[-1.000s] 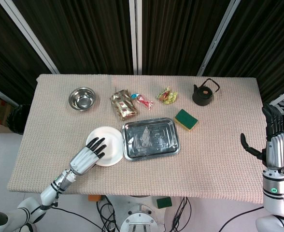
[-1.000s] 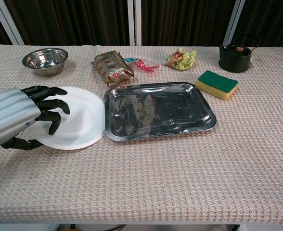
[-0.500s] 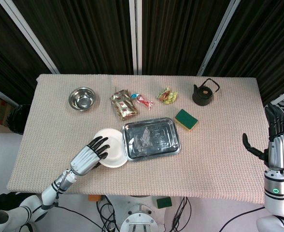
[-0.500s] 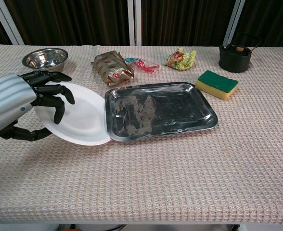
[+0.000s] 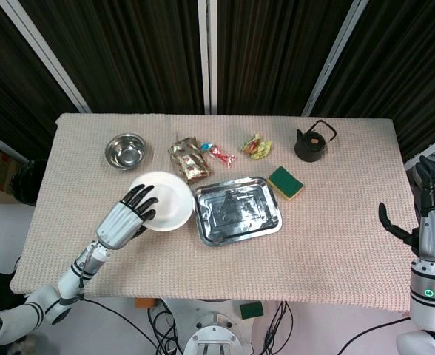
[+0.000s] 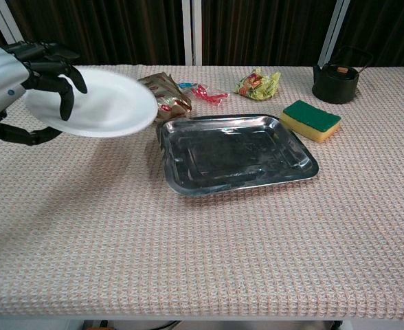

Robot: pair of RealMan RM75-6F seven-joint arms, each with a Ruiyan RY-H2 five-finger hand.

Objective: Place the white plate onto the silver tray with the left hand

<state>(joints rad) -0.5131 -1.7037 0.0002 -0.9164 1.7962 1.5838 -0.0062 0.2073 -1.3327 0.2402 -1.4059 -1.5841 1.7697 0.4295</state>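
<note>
- We saw the white plate [image 6: 99,103] lifted clear of the surface [image 6: 209,247], held in the air to the left of the silver tray [image 6: 236,151] and not touching it.
- Our left hand [image 6: 16,82] grasped the plate at its left rim, with dark fingers [image 6: 63,81] curled over the top and the thumb underneath. The head view showed the same hand [image 5: 125,216] and the plate [image 5: 166,201].
- In the head view the plate's right edge was just beside the left edge of the tray [image 5: 238,219]; the plate was a little tilted in the chest view.
- The tray lay flat on the surface, a bit skewed, and it held nothing.
- Behind the plate and the tray lay a brown snack packet [image 6: 166,93], partly hidden by the plate, and beside it a small red candy [image 6: 205,93].
- A green and yellow wrapped snack [image 6: 258,84] lay further right, near the far edge.
- A green and yellow sponge [image 6: 312,120] lay just beside the right far corner of the tray.
- A black kettle [image 6: 337,79] stood behind the sponge, near the far right corner.
- A steel bowl [image 5: 125,150] stood at the far left in the head view.
- Our right hand [image 5: 432,214] was upright off the right side of the surface, with fingers apart and nothing in it.
</note>
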